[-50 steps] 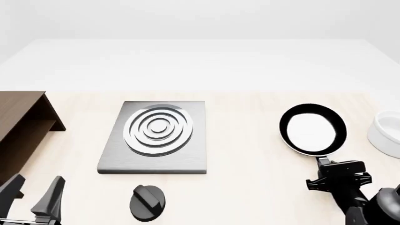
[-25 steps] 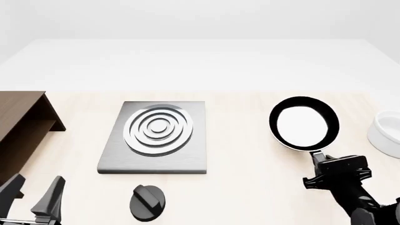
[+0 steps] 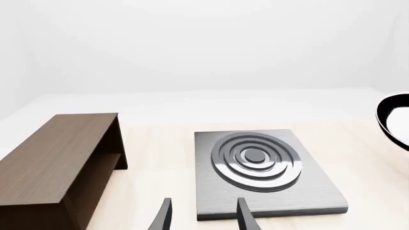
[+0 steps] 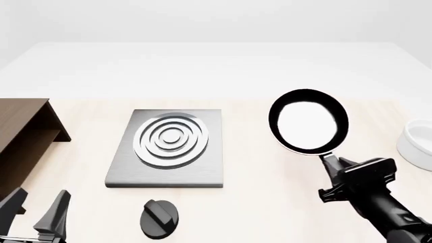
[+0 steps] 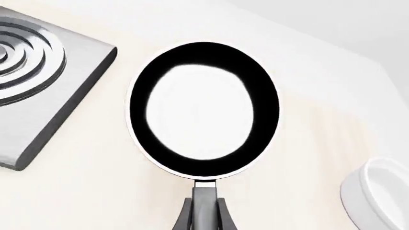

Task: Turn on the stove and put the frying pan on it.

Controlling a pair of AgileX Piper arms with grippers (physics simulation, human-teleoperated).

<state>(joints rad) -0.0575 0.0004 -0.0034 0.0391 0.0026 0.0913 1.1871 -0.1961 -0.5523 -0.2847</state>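
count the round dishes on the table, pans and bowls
2. The frying pan, held by its handle in the right end effector, is right of the stove; the white bowl sits at the far right edge.

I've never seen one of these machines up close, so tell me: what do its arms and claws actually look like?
Both are matt black with no visible markings or loose cables. The right gripper sits on a blocky, angular black head joined to a thicker rounded black arm. The left gripper shows two dark grey, wedge-shaped fingers that taper to thin tips; from its own wrist camera they look like slim curved blades.
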